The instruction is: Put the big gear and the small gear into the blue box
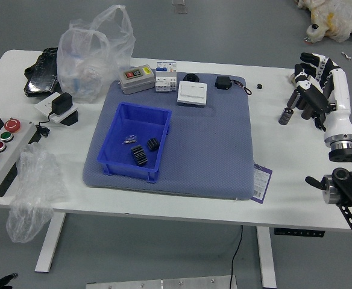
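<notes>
My right hand (313,77) is over the table's far right, fingers spread and relaxed, with no gear visible in it. Inside the blue box (105,141), which stands on the left half of the grey-blue mat, lie a larger black ribbed gear (139,155) and, just beyond it to the right, a smaller black gear (153,144). Both look to rest on the box floor. Only a dark tip of my left hand (2,281) shows at the bottom left corner; its finger state is not discernible.
A small shiny piece (130,139) shares the box. Along the mat's far edge are a grey device (137,79), white blocks (192,93) and a black cabled part (223,82). Dark cylinders (286,116) stand under my right hand. A control panel (7,150) and plastic bags (37,189) are left.
</notes>
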